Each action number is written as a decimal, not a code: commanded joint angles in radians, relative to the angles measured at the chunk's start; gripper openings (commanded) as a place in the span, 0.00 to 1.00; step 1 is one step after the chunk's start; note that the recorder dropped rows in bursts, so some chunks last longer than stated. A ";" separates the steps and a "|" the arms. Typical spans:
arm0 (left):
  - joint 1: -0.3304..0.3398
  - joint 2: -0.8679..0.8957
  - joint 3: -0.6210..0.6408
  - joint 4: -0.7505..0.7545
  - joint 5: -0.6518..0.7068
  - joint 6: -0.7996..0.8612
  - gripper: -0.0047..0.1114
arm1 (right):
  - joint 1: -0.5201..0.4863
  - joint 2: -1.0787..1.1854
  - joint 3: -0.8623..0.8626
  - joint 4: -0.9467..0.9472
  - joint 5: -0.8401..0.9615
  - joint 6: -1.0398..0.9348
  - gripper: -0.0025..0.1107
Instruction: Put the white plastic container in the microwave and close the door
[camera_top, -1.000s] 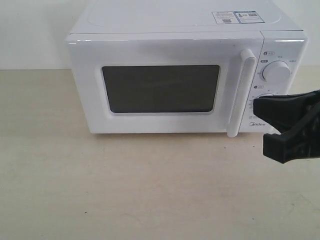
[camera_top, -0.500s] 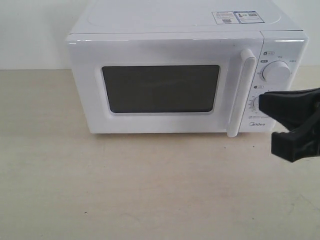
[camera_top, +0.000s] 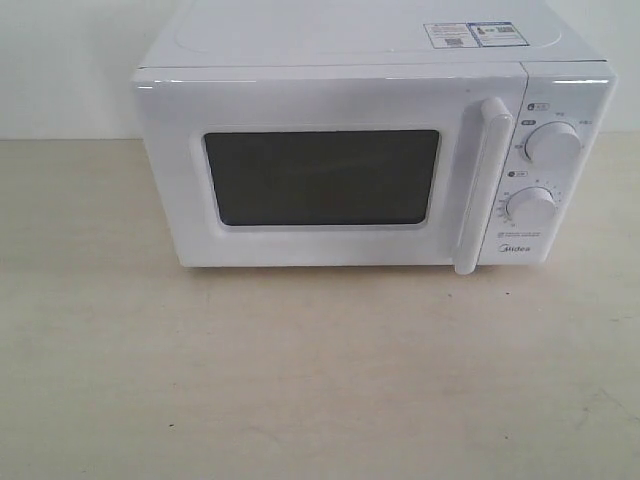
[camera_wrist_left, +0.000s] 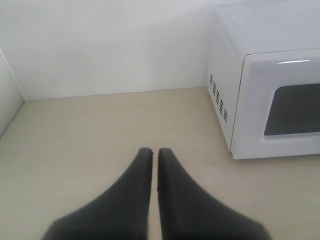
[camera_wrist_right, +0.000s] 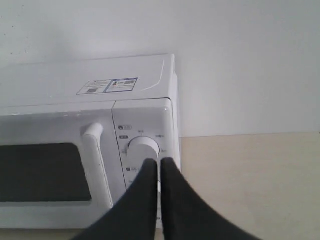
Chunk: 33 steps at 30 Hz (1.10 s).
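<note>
Showing white boxy microwave (camera_top: 372, 105), dark-windowed white door (camera_top: 320, 178) flush shut; white plastic container unseen, presumably inside. Left gripper (camera_wrist_left: 150, 151), right gripper (camera_wrist_right: 159, 161): jaws clenched, empty, left parked clear, right still moving.

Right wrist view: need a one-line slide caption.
Right gripper, fingers shut and empty, faces the microwave's knob panel; door closed.

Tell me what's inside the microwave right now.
Cannot tell. The door of the microwave is shut, and its dark window shows nothing of the interior. Whatever sits inside is hidden.
</note>
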<state>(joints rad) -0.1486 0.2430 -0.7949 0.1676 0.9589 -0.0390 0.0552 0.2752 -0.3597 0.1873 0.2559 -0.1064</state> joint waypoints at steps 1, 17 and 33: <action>-0.001 -0.008 0.006 0.008 -0.001 -0.006 0.08 | 0.008 -0.119 0.127 -0.010 -0.004 -0.004 0.02; -0.001 -0.008 0.006 0.008 -0.001 -0.006 0.08 | 0.115 -0.242 0.360 -0.021 -0.131 -0.030 0.02; -0.001 -0.008 0.006 0.008 -0.001 -0.006 0.08 | 0.030 -0.242 0.360 -0.066 0.029 -0.025 0.02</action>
<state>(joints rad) -0.1486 0.2430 -0.7949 0.1676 0.9595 -0.0390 0.1284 0.0401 -0.0035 0.1327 0.2645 -0.1558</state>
